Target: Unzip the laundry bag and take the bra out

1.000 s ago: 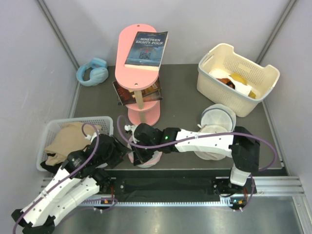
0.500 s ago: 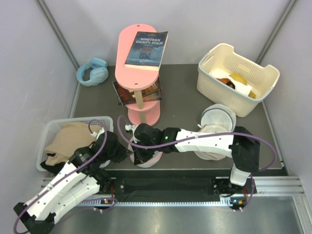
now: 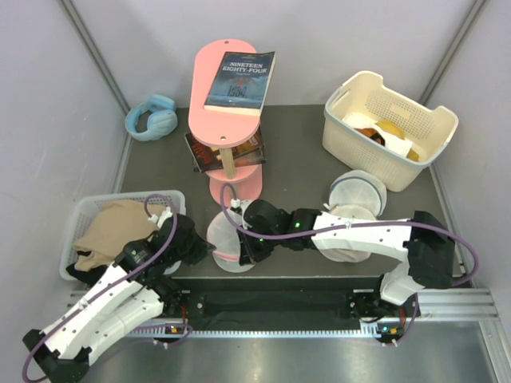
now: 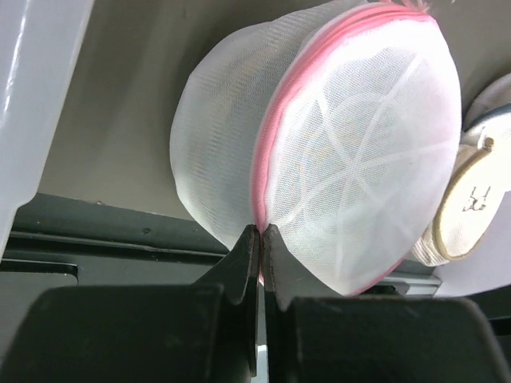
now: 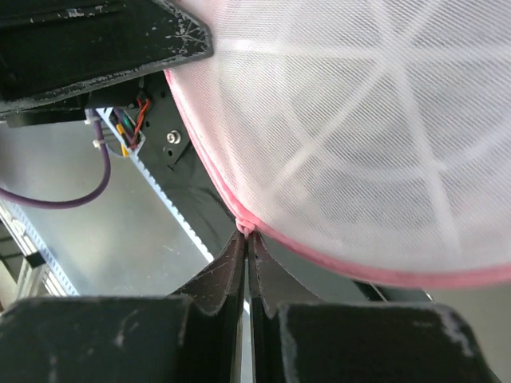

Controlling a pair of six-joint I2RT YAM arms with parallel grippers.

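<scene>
The laundry bag (image 3: 227,242) is a soft drum of fine white mesh, its round faces crossed by white spoke-like seams and edged in pink, with a pink zipper band (image 4: 275,120) running around its waist. It lies close to the near edge of the dark grey counter (image 3: 303,152), left of centre, between the two arms. The left end effector (image 3: 206,249) is clenched on the zipper band at the bag's left side, the black fingertips (image 4: 254,239) meeting with pink fabric pinched between them. The right end effector (image 3: 249,254) is clamped on a small pink nub at the pink trim (image 5: 211,179) on the bag's near-right rim. Through the mesh the contents cannot be made out. A beige-rimmed mesh bag (image 3: 351,231) sits just right of it.
</scene>
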